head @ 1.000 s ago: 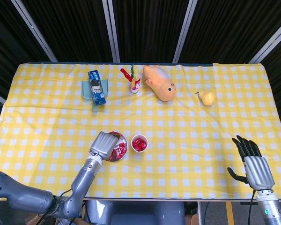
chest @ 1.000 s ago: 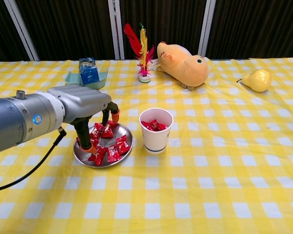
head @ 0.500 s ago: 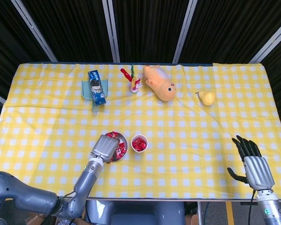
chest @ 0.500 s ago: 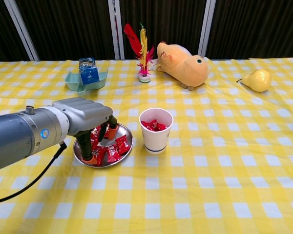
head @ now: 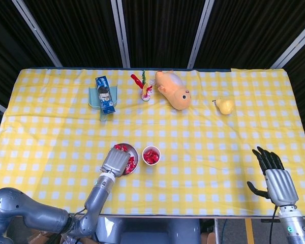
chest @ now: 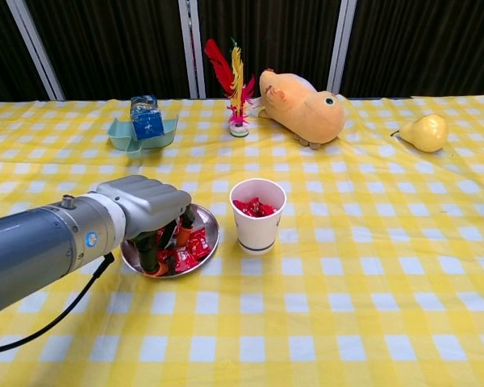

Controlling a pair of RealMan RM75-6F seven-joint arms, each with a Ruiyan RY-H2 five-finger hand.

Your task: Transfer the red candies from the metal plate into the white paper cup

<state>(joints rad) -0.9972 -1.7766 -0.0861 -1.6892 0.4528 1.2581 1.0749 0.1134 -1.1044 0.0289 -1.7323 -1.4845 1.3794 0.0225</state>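
Nearest the robot, the right hand [head: 274, 178] lies idle at the table's near right edge, fingers spread and holding nothing, just as it lay a second ago. The change is all on the other side: the left hand [chest: 149, 211] has sunk steadily over the last second, from hovering above the metal plate [chest: 209, 240] with fingers splayed to reaching down into it, its orange-tipped fingertips [chest: 152, 268] now among the red candies [chest: 195, 242]. The fingers are drawing in around the sweets, but the hand's own back hides the tips in the head view and the chest view shows them only in part, so I cannot tell whether a candy is actually pinched yet. That reads as the grasping step of another transfer. Several candies remain on the plate, while the white paper cup [chest: 257, 216], just beside the plate on its right, already holds a few, so the job looks partly done. Further back, untouched, sit a pale green tray [chest: 121, 137] with a blue carton [chest: 147, 118], a feathered shuttlecock [chest: 237, 81], an orange plush animal [chest: 302, 103] and a yellow pear [chest: 424, 131].
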